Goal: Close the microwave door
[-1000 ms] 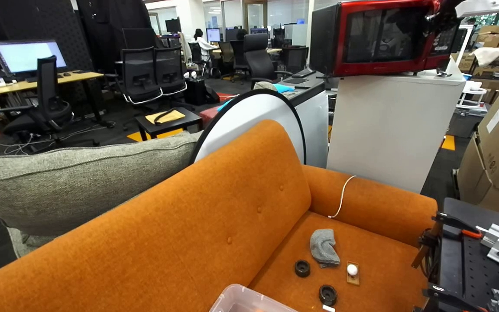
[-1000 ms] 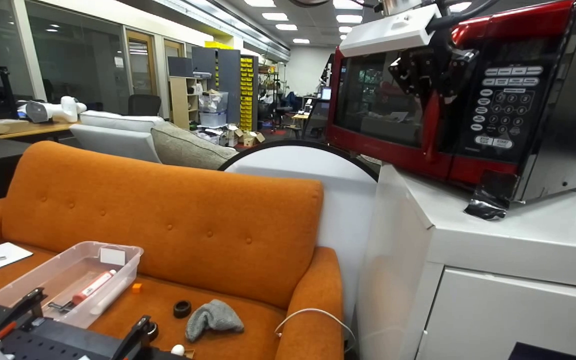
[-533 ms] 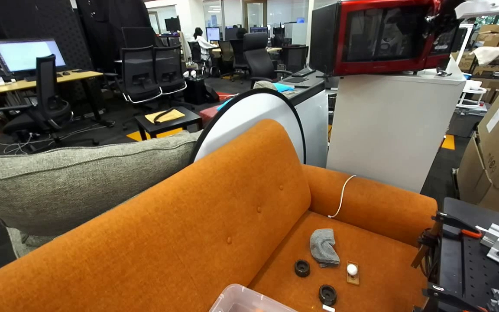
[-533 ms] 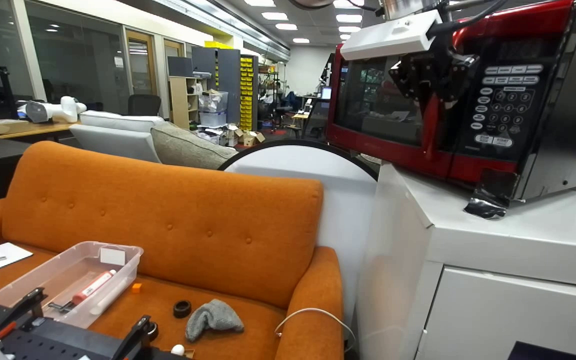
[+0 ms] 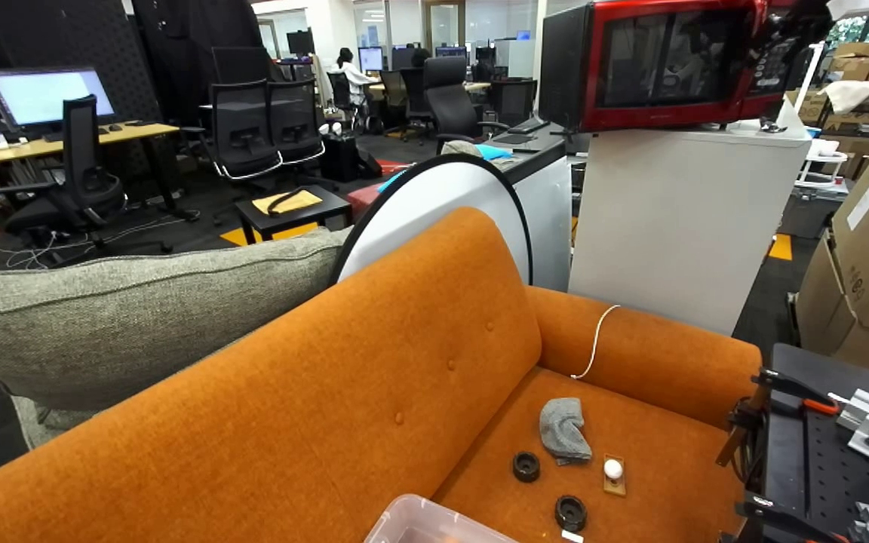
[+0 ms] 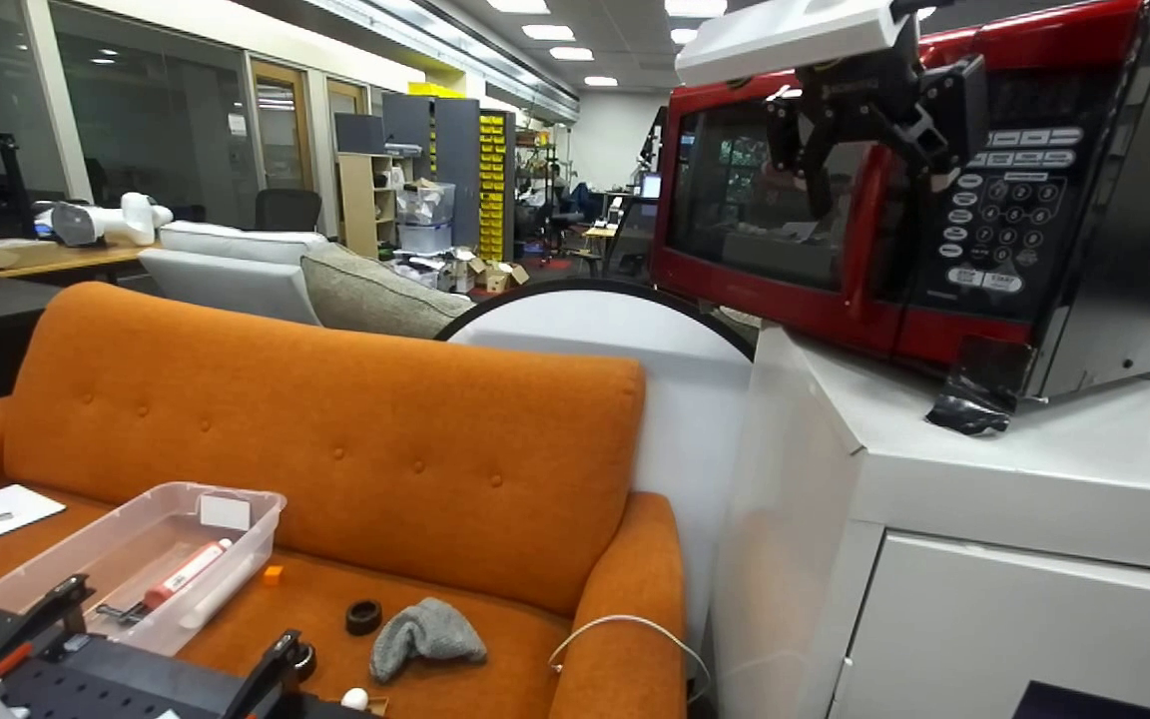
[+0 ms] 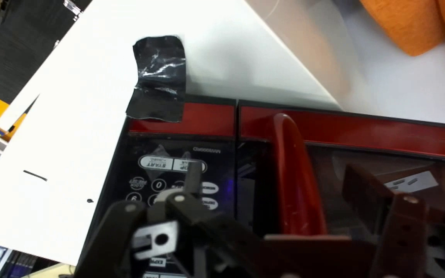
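1. In both exterior views we find the microwave [image 5: 661, 68] standing on a smooth white table [image 6: 1124, 449], a boxy body with a glossy red front.
2. The microwave door [image 6: 750, 235] lies flush with the black control panel [image 6: 1014, 210], a thin straight seam dividing them. Its window is dark, mirror-like glass in a red frame, and a rounded red handle [image 7: 298, 185] runs along its edge.
3. Our gripper [image 6: 872, 178] is released: its black fingers [image 6: 959, 110] stand well apart with the handle between them. We cannot tell whether either touches it.
4. The wrist view gives us the button lettering upside down, and a crinkled, shiny black tape [image 7: 160, 77] running from the microwave's front onto the table. In an exterior view we get the casing's black flank [image 5: 563, 72].
5. In an exterior view a clear plastic tub [image 6: 261, 544] shows nearly whole, holding a reddish cylinder [image 6: 186, 574] with a pale tip; in an exterior view only its rounded corner [image 5: 408, 509] comes in.
6. On the buttoned orange fabric sofa [image 6: 325, 439] we see a limp grey cloth [image 5: 564, 430], two black rings [image 5: 523, 473] and a white ball [image 5: 613, 469].
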